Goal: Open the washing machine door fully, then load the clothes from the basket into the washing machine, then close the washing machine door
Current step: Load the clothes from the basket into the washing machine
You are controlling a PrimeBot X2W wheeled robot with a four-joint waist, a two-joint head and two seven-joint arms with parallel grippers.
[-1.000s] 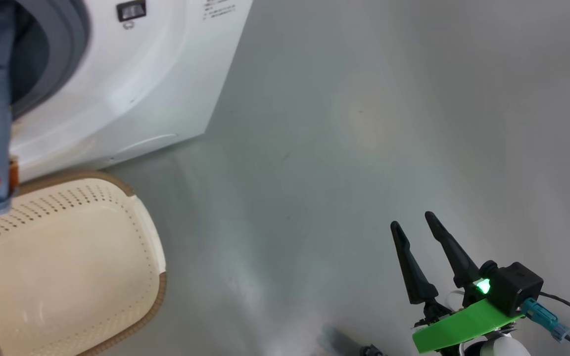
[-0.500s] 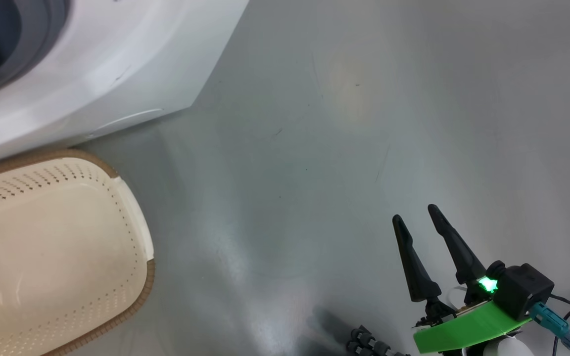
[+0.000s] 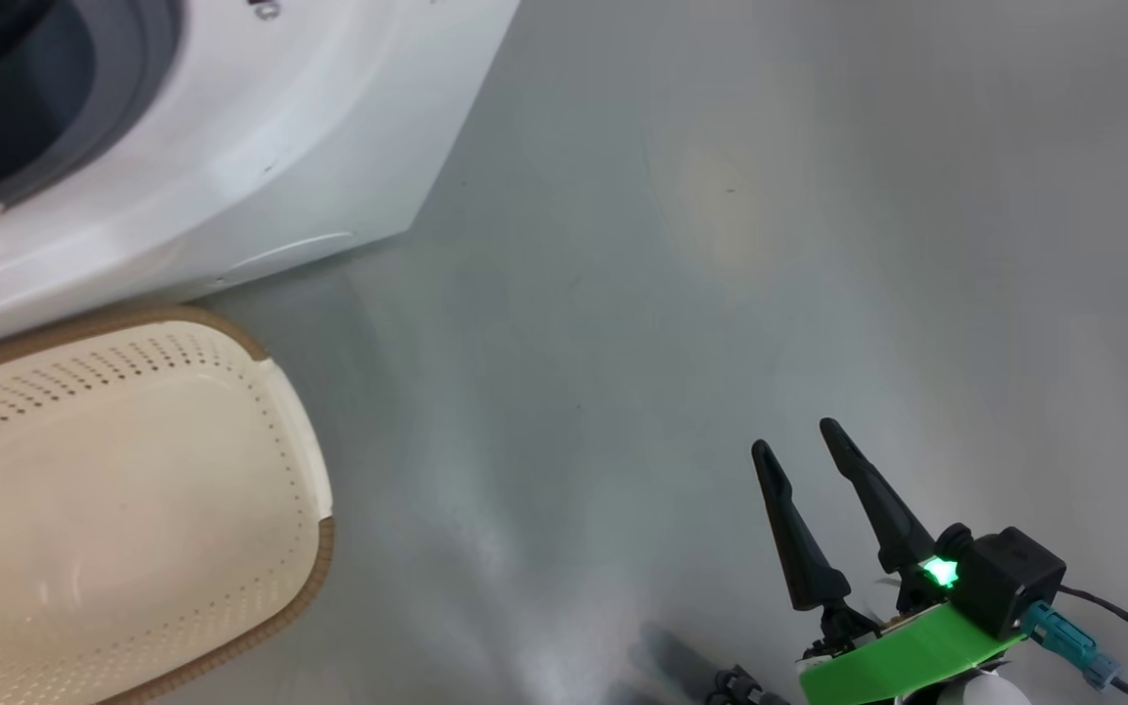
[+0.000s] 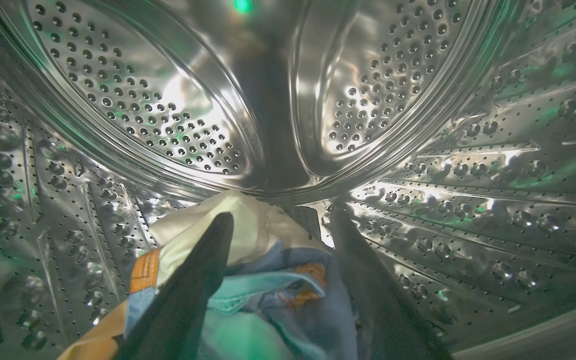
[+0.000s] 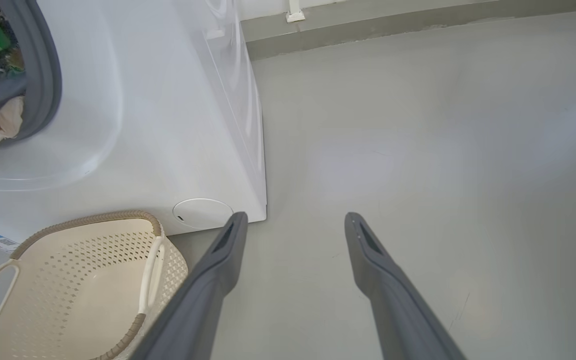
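The clothes (image 4: 268, 280) lie in a loose heap of light blue, cream and orange cloth. They sit directly ahead of and just below the left pincer (image 4: 282, 215), low in the gap between its two dark fingers (image 4: 193, 290). Those fingers stand wide apart, and neither seems to pinch the cloth, so the heap looks free of them. Beyond the fingertips is the steel drum (image 4: 168, 115) of the washing machine (image 3: 260, 147), its perforated back wall straight ahead. This puts the left pincer deep inside, with the only way out straight backward along its own axis.

In the right wrist view a scrap of cream cloth (image 5: 3, 117) shows at the lower lip of the grey gasket (image 5: 48, 75). It hangs over the lip.

The basket (image 3: 300, 411) looks empty, but loading is not done, with cloth still hanging out of the drum. It sits ahead and to the left of the right pincer (image 3: 794, 435), which hangs wide and empty over bare floor (image 3: 672, 294), well apart from the machine. The door remains to be closed, and where it lies from either pincer cannot be told.
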